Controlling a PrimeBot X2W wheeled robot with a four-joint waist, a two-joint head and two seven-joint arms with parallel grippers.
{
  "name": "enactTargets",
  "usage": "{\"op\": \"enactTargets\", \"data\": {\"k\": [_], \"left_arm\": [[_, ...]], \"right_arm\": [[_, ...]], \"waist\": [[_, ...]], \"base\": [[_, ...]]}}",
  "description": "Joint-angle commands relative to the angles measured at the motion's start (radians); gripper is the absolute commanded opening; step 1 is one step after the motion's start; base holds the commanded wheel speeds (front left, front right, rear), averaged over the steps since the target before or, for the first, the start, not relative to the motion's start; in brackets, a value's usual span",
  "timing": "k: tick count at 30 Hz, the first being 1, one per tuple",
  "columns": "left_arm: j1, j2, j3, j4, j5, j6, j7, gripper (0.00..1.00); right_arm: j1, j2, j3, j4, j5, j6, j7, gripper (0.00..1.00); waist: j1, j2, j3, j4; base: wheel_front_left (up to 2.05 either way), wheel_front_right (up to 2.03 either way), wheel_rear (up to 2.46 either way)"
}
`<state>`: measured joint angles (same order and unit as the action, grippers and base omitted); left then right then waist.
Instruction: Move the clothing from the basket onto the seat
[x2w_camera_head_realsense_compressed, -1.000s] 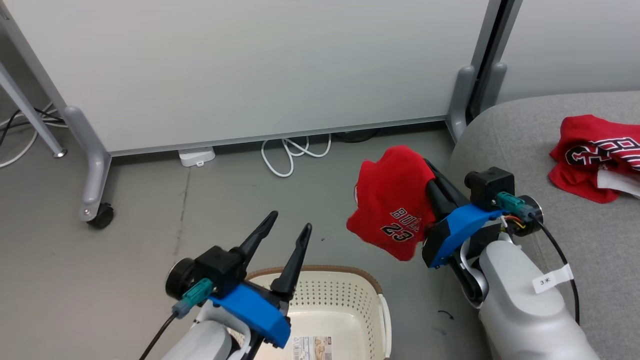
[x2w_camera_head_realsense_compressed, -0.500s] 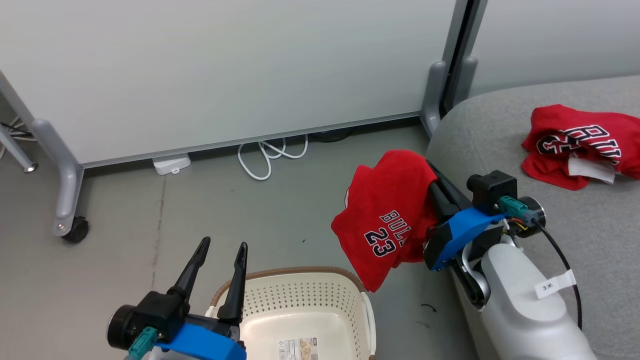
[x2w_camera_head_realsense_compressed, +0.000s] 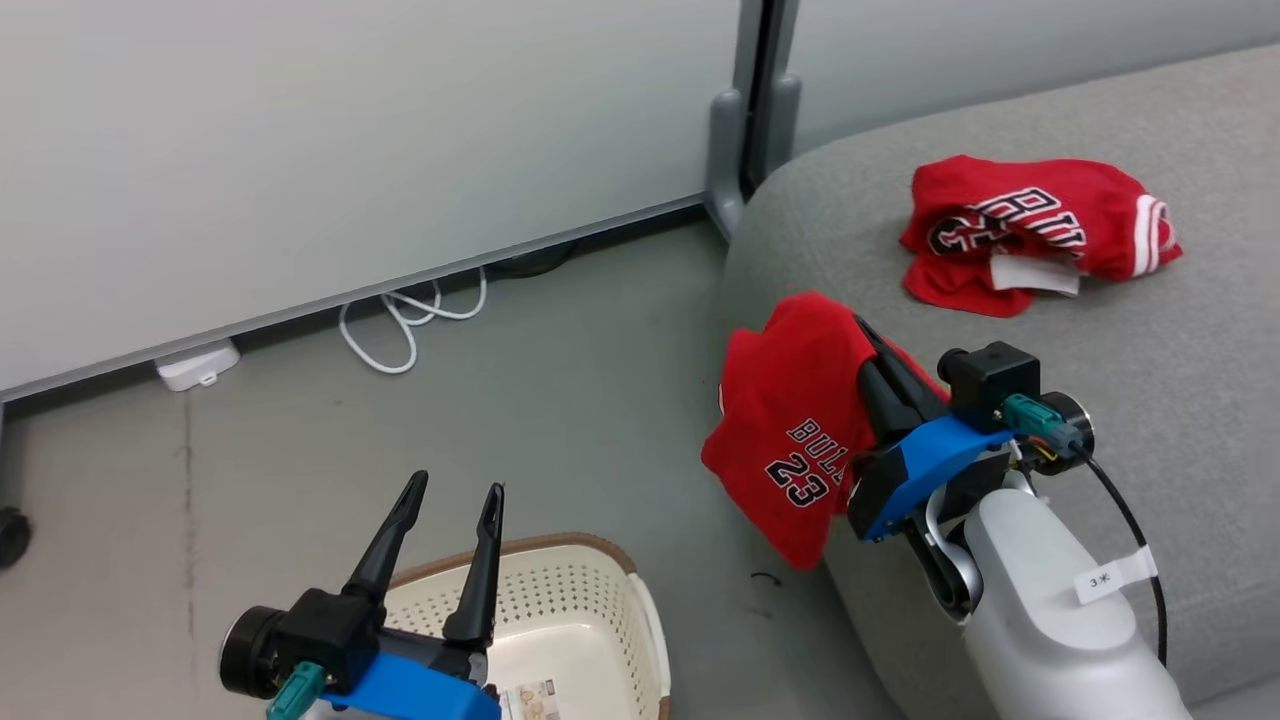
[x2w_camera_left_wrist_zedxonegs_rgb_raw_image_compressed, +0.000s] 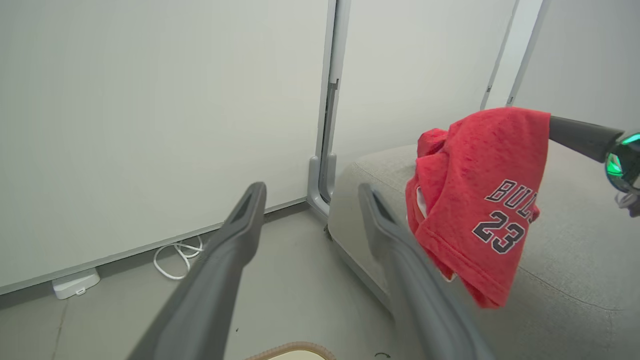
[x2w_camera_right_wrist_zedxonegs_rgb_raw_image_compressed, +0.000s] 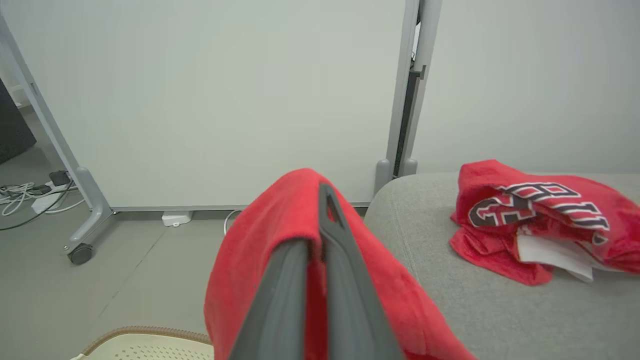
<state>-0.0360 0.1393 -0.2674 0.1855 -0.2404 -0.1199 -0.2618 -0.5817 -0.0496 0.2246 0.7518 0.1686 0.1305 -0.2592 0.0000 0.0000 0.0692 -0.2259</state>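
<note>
Upper left: a pale partition panel (x2w_camera_head_realsense_compressed: 350, 130). Below it, a coiled white cable (x2w_camera_head_realsense_compressed: 410, 325) and a small white box (x2w_camera_head_realsense_compressed: 197, 364) lie on grey floor (x2w_camera_head_realsense_compressed: 500, 430).

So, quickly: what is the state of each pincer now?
Left pincer: open, empty.
Right pincer: closed on the red garment.

The head camera looks forward and down from above onto the grey floor (x2w_camera_head_realsense_compressed: 550, 400), with the left hand (x2w_camera_head_realsense_compressed: 457, 485) at lower left of frame and the right hand (x2w_camera_head_realsense_compressed: 865, 330) right of centre. The left wrist camera sits low, facing along its fingers toward the pale partition panel (x2w_camera_left_wrist_zedxonegs_rgb_raw_image_compressed: 150, 100). The right wrist camera faces the same panel, very near the red number-23 basketball garment (x2w_camera_right_wrist_zedxonegs_rgb_raw_image_compressed: 280, 210). All three share that garment, the large grey fabric sofa cushion (x2w_camera_head_realsense_compressed: 1150, 400) and the brown-rimmed cream perforated plastic basket (x2w_camera_head_realsense_compressed: 600, 548). Head and right wrist views share the crumpled red garment with white trim (x2w_camera_head_realsense_compressed: 1030, 230).
</note>
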Motion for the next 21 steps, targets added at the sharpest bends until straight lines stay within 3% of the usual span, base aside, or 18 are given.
{"op": "enactTargets", "data": {"k": [1, 12, 21], "left_arm": [[-0.012, -0.001, 0.003, -0.005, 0.006, -0.004, -0.005, 1.00], [-0.032, 0.001, -0.003, -0.012, 0.019, -0.012, -0.005, 1.00], [-0.039, 0.010, -0.025, -0.014, 0.009, -0.010, -0.005, 1.00]], "right_arm": [[0.009, -0.001, -0.001, -0.007, 0.002, 0.000, -0.001, 0.00], [0.031, -0.001, -0.010, -0.044, 0.018, 0.000, 0.000, 0.00], [0.043, -0.001, -0.020, -0.065, 0.028, 0.000, 0.000, 0.00]], "waist": [[0.0000, 0.0000, 0.009, -0.041], [0.0000, 0.0000, 0.038, -0.186], [0.0000, 0.0000, 0.051, -0.238]], "base": [[0.00, 0.00, 0.00], [0.00, 0.00, 0.00], [0.00, 0.00, 0.00]]}}
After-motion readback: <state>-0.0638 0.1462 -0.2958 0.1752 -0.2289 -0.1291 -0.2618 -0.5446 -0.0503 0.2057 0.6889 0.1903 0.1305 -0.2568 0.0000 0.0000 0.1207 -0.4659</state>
